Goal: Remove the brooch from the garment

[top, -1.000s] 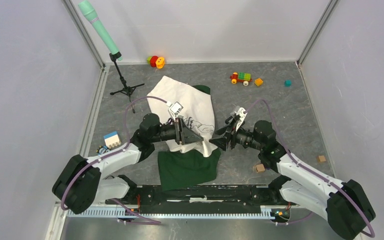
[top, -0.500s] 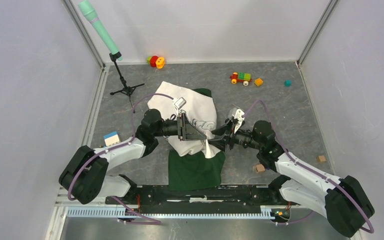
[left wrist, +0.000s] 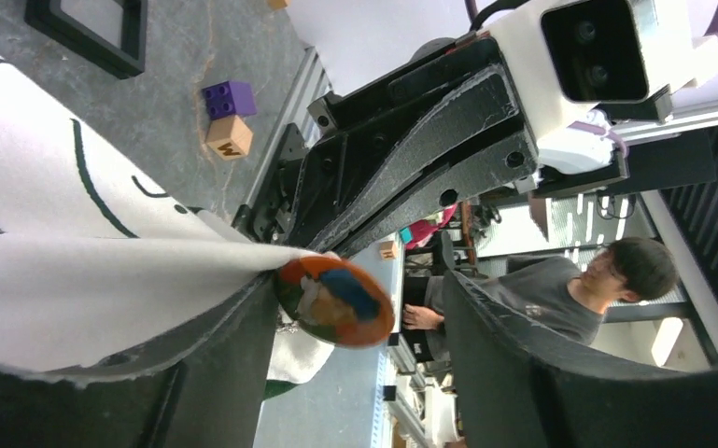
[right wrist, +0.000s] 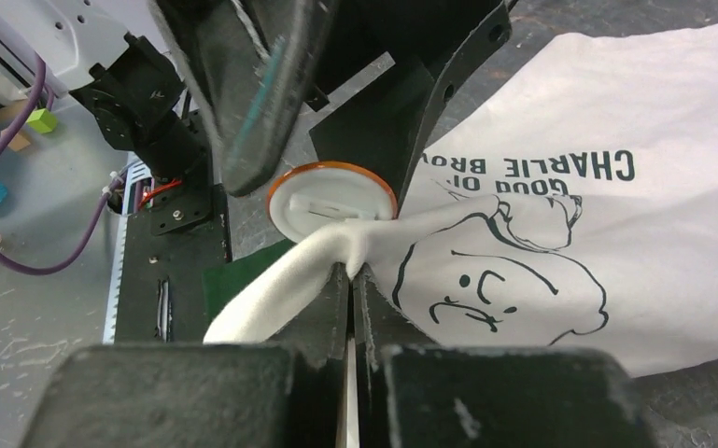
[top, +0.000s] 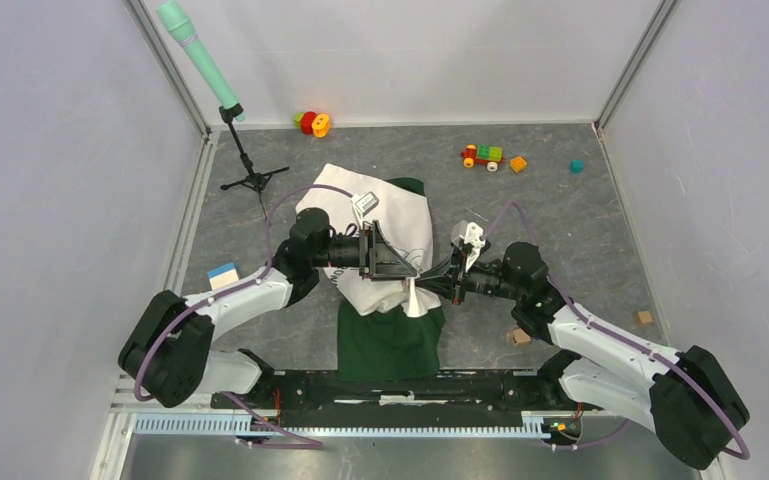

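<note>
**Top external view.** The garment lies at the centre of the table. Its long axis runs near to far, with the dark green panel at the near end and the white printed body beyond it. Both arms meet over the garment's right edge. The left gripper reaches rightward and the right gripper reaches leftward, their tips just beside each other, with a peak of white cloth raised between them. The brooch is hidden in this view. A toy train stands far right, well apart from the garment.

**Left wrist view.** Only here does the face of the brooch show: a round disc with an orange rim and a coloured picture, seated at the tip of the drawn-up cloth. It sits between the left gripper's fingers, whose jaws stand apart. The disc is close beside one finger, with a clear gap to the other. Contact with the nearer finger cannot be told.

**Right wrist view.** Only here does the brooch's back show, white inside the orange rim. The right gripper's fingers are pressed together on a fold of white cloth just beside the disc. The lettering and the cartoon face appear upside down.

**Orientation.** The brooch is round, so it shows no long axis. Its face is turned left, toward the left arm, and its back right, toward the right arm.
</note>
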### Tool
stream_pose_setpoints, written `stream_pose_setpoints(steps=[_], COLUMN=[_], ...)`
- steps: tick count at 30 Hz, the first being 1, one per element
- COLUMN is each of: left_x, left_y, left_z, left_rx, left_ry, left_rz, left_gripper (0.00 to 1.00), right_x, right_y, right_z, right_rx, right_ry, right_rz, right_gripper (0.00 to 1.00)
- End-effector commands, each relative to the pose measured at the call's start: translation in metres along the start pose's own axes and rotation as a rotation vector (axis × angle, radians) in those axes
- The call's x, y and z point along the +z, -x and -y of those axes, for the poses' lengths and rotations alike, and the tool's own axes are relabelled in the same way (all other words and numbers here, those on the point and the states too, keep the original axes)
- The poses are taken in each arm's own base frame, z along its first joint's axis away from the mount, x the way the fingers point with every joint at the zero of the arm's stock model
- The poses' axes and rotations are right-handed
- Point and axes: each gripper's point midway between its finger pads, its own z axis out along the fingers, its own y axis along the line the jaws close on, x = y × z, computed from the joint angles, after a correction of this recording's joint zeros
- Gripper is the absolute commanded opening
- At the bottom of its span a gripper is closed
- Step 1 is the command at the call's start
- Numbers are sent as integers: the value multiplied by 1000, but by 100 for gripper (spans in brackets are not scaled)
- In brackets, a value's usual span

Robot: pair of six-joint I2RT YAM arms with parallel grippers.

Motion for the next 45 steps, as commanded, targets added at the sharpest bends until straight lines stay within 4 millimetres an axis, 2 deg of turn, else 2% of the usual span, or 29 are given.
stream_pose_setpoints(steps=[1, 4, 6, 9, 11, 13, 18, 21, 27, 29, 31, 33, 39, 45], left_x=[-4, -15, -26, -43, -52, -59, -68, -70, -59, -51, -50, -52, -56, -50], left_y=[6, 14, 20, 26, 29, 30, 18, 11, -2, -11, -8, -4, 1, 2], left_z=[5, -8, -19, -21, -21, -16, -4, 0, 10, 8, 1, -3, 5, 10], left_rx=[95, 171, 226, 325, 367, 406, 625, 738, 914, 985, 1014, 1036, 1123, 1158], left_ry=[49, 168, 272, 364, 392, 386, 338, 335, 232, 207, 256, 289, 291, 275], left_rz=[-1, 54, 99, 170, 230, 294, 447, 508, 529, 491, 491, 511, 560, 543], left_gripper=[78, 94, 96, 96, 93, 84, 65, 59, 52, 49, 43, 42, 44, 43], right_x=[5, 4, 4, 6, 6, 6, 9, 12, 15, 15, 17, 18, 19, 20], right_y=[32, 26, 23, 19, 20, 19, 26, 31, 39, 40, 39, 38, 35, 38], right_z=[-2, 9, 8, 5, 3, 6, 2, 2, 0, -2, -2, -2, -4, -8], right_rx=[-27, 29, 88, 190, 257, 322, 430, 480, 557, 581, 593, 600, 618, 638], right_ry=[4, -68, -75, -68, -67, -98, -80, -73, -50, -36, -27, -20, -1, 39], right_rz=[78, 71, 63, 51, 57, 67, 100, 115, 160, 177, 175, 174, 174, 193], right_gripper=[0, 0, 0, 0, 0, 0, 0, 0, 0, 0, 0, 0, 0, 0])
